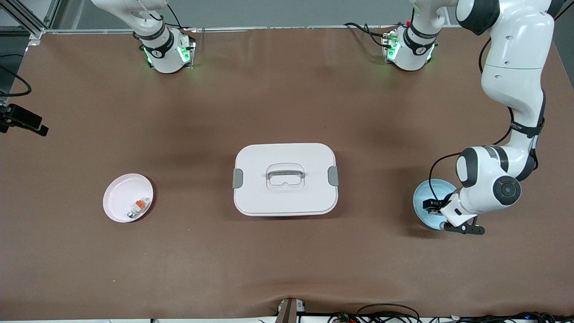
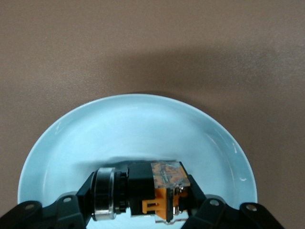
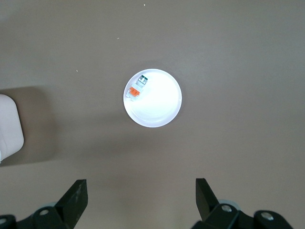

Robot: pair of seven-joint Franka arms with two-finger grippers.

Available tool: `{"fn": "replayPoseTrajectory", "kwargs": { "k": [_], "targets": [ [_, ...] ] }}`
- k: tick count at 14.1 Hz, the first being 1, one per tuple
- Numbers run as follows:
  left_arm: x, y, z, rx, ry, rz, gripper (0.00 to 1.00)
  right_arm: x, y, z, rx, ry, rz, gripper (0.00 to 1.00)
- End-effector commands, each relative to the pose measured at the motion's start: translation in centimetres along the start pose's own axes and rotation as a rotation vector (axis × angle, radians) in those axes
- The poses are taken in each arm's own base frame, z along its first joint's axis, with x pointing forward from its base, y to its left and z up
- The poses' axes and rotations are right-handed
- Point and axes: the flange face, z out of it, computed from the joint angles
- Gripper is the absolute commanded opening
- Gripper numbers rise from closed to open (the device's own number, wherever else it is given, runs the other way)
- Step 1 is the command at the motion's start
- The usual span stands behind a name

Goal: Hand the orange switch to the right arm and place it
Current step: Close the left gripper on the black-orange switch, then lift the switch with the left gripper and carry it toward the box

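The orange switch (image 2: 147, 183), a small black block with an orange face and a silver ring, lies sideways between my left gripper's fingers. My left gripper (image 2: 143, 193) is shut on it, low over the light blue plate (image 2: 138, 129). In the front view that gripper (image 1: 432, 206) is over the blue plate (image 1: 423, 197) at the left arm's end of the table. I cannot tell whether the switch touches the plate. My right gripper (image 3: 140, 183) is open and empty, high above the table by the pink plate (image 3: 159, 102); it is at the left edge of the front view.
The pink plate (image 1: 121, 193) at the right arm's end holds a small whitish-grey piece with an orange top (image 1: 138, 207), also seen in the right wrist view (image 3: 137, 88). A white lidded box with a handle (image 1: 285, 179) stands mid-table.
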Motion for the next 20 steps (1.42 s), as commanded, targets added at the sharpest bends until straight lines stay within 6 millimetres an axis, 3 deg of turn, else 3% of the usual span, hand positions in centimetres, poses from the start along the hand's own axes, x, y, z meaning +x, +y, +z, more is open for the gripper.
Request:
{"fn": "replayPoseTrajectory", "kwargs": {
  "k": [1,4,7,12,15,20],
  "targets": [
    [0.1,-0.1,-0.8,-0.006,0.018,-0.056,0.17,-0.3,0.4,-0.4,0.001,0.01,0.012,1.0],
    [0.3,0.2,-1.6,-0.014,0.026,-0.094,0.17,-0.1,1.9,-0.4,0.01,0.019,0.039,1.0],
    [0.6,0.8,-5.0,-0.015,0.063,-0.185,0.17,0.0,1.2,-0.6,0.018,0.029,0.028,1.0],
    [-0.5,2.6,-12.8,-0.051,0.0,-0.311,0.18,-0.2,2.5,-0.5,0.014,0.022,0.05,1.0],
    [-1.8,5.6,-18.6,-0.131,-0.045,-0.533,0.22,-0.5,2.6,-0.6,0.015,0.004,0.054,1.0],
    [-5.0,10.3,-25.6,-0.249,-0.167,-0.641,0.22,-0.6,2.9,-1.4,0.019,0.013,0.033,1.0]
  ]
}}
